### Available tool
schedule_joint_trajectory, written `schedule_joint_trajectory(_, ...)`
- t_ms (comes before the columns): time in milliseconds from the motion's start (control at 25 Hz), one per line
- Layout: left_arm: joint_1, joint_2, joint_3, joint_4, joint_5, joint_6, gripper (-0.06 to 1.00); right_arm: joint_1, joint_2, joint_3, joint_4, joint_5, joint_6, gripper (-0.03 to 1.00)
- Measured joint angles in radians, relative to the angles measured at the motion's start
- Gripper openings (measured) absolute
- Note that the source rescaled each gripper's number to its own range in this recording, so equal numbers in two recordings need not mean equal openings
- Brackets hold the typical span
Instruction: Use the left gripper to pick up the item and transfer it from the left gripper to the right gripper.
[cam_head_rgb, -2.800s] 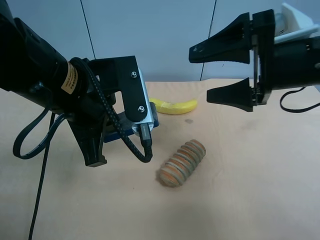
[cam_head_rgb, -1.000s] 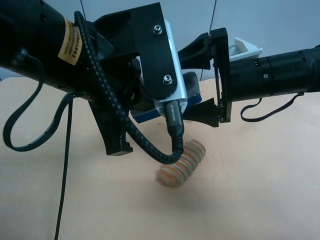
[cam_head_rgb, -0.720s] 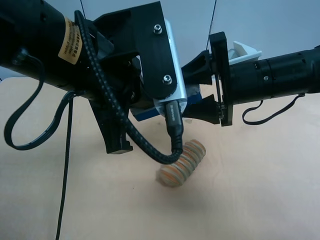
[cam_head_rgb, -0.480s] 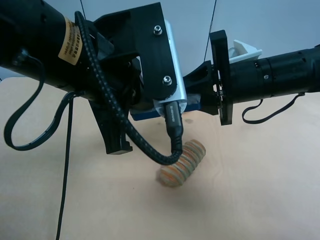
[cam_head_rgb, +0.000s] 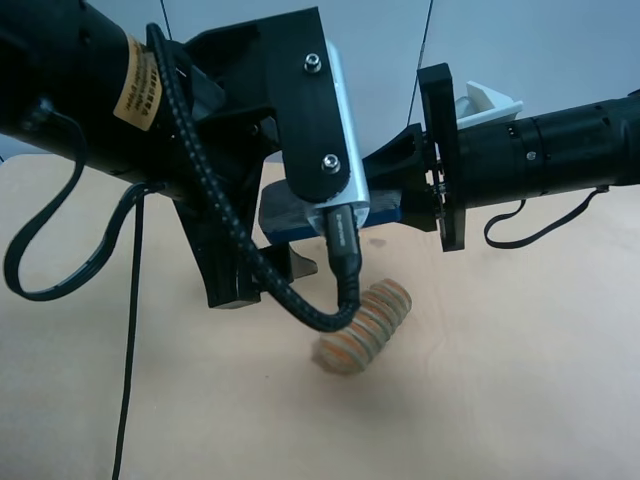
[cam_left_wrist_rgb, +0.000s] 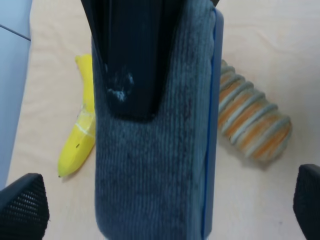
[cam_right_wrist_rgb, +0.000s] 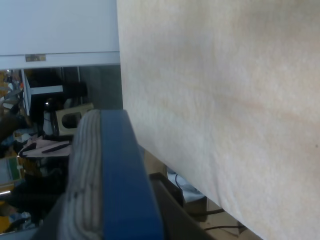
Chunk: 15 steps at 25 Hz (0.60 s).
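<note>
The right gripper (cam_head_rgb: 385, 190) clamps the eraser (cam_left_wrist_rgb: 150, 165) across its felt face, above the table (cam_head_rgb: 500, 380). The left gripper (cam_head_rgb: 268, 282) has its fingers (cam_left_wrist_rgb: 22, 205) spread, clear of the eraser.

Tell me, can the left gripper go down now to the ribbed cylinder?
Probably not straight away. The left gripper is open, but the eraser, held by the right gripper, lies between its fingers and partly hides the ribbed cylinder in its wrist view. It would need to back off first.
</note>
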Motion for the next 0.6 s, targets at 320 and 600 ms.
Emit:
schedule_joint_trajectory(320, 0.000, -0.150, 0.000, 0.022, 0.301, -0.146, 1.00, 0.000, 0.000, 0.000, 0.000, 0.000, 0.000, 0.01)
schedule_joint_trajectory(600, 0.000, -0.338, 0.001, 0.009, 0.542, -0.414, 1.00, 0.000, 0.000, 0.000, -0.002, 0.000, 0.000, 0.01)
